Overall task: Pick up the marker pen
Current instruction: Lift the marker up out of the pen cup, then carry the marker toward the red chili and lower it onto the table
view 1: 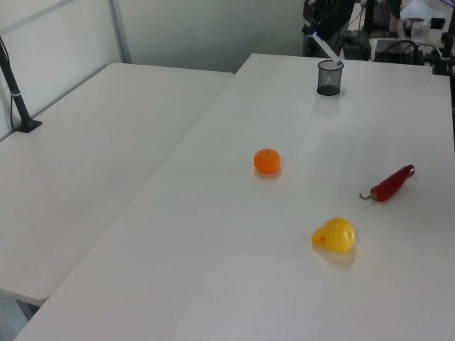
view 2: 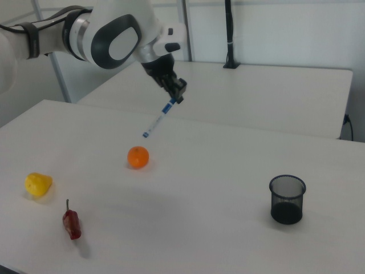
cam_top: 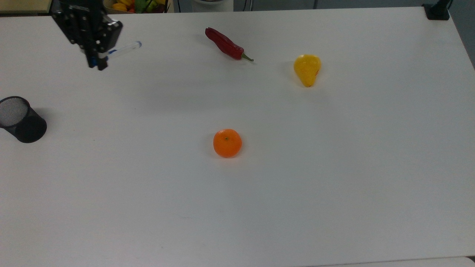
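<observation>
Claw clamped on marker pen at capped end, pen slanting down, aloft over tabletop. Mesh cup well apart.

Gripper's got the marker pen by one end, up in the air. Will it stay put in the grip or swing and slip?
The marker pen looks rigid, so it shouldn't droop. Held near one end by the gripper, it slants downward and could pivot. Its smooth barrel may slip.
</observation>
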You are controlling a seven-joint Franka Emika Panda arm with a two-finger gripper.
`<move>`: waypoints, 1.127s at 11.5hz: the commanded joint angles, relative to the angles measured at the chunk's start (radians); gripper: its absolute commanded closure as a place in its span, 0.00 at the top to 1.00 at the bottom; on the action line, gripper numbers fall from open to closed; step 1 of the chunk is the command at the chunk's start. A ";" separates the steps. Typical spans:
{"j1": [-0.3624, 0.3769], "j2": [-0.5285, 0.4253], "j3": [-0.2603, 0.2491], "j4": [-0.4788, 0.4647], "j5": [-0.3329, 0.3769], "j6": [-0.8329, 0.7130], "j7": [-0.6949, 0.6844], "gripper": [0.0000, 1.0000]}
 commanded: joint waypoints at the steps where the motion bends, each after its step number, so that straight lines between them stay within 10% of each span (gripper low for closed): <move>1: 0.034 -0.027 0.066 -0.072 0.017 -0.178 -0.109 0.00; 7: 0.072 0.038 0.190 -0.229 0.016 -0.146 -0.147 0.00; 13: 0.136 0.107 0.207 -0.345 -0.003 0.019 -0.138 0.00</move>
